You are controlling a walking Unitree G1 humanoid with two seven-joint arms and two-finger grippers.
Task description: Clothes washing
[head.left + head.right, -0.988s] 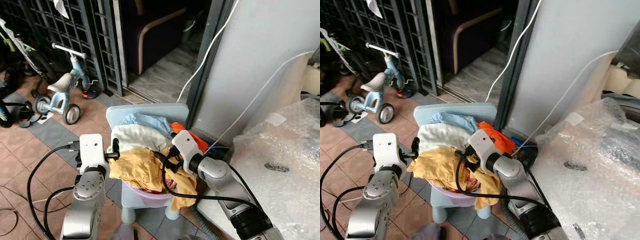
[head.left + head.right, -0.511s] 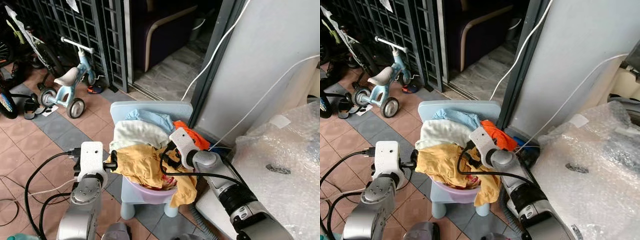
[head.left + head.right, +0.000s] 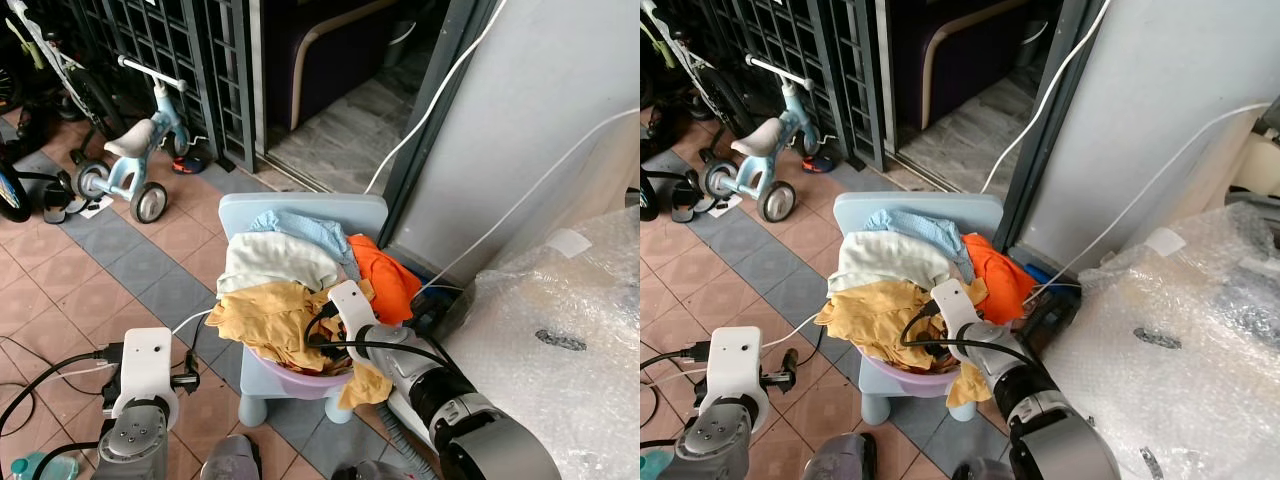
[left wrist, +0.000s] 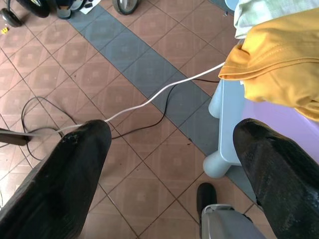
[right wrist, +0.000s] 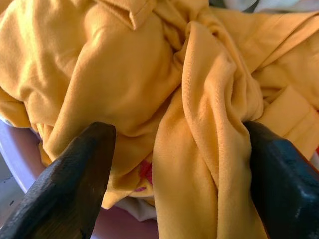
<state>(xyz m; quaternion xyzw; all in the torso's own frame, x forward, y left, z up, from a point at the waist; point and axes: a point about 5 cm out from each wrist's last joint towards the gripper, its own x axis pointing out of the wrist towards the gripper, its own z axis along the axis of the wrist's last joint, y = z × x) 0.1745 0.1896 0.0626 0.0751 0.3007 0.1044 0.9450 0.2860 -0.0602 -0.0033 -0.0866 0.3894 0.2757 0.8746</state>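
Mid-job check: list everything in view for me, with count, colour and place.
Basin: one, purple, on the chair.
Chair: one, pale blue, by the doorway.
Yellow garment: one, front of the pile, draped over the basin rim.
White garment: one, middle of the pile.
Blue garment: one, back of the pile.
Orange garment: one, right of the pile.
Tricycle: one, blue and white, by the black grille.
Bubble wrap: clear, over something at the right.
Left gripper: open, above the floor tiles left of the chair.
Right gripper: open, fingers astride the yellow garment.
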